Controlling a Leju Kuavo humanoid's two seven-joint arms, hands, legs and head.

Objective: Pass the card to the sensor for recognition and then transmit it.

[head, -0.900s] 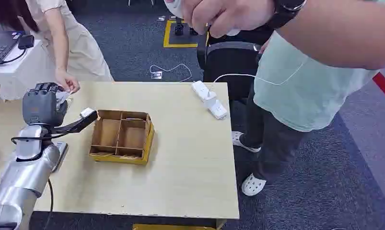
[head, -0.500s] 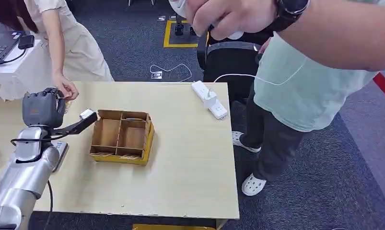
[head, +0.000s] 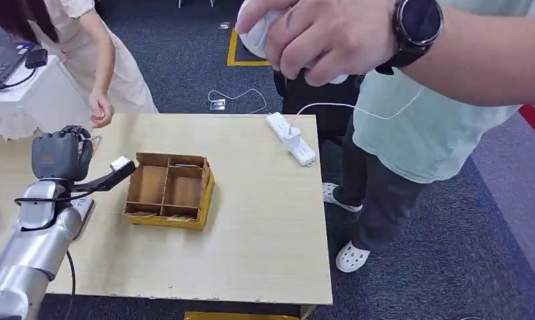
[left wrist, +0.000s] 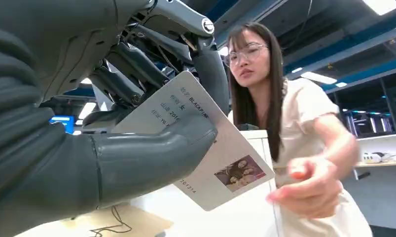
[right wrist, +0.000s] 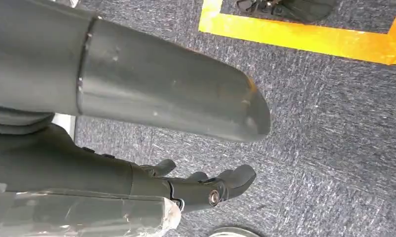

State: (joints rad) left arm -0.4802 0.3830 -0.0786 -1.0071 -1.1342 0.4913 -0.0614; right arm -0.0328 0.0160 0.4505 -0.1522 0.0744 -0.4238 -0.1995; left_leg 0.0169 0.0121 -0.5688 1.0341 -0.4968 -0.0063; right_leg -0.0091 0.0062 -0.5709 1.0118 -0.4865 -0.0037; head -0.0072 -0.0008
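Observation:
My left hand (head: 60,155) is raised above the left end of the wooden table (head: 264,220). In the left wrist view its thumb (left wrist: 151,153) and fingers pinch a white card (left wrist: 225,163) with printed text and a small photo. A person in a cream top stands at the table's far left corner, their hand (left wrist: 309,190) near the card's free end but not touching it. A flat grey device (head: 84,208) lies on the table, partly hidden under my left forearm. My right hand (right wrist: 200,190) hangs over grey carpet, holding nothing, fingers loosely bent.
A cardboard box with compartments (head: 170,190) sits just right of my left hand. A white power strip (head: 291,139) lies at the table's far edge. A second person in a green shirt stands at the right; their hand (head: 318,37) holds a white object close to the camera.
The person's hand at the far left has drawn back from my left hand, which keeps the card. The near person's hand has moved lower into view.

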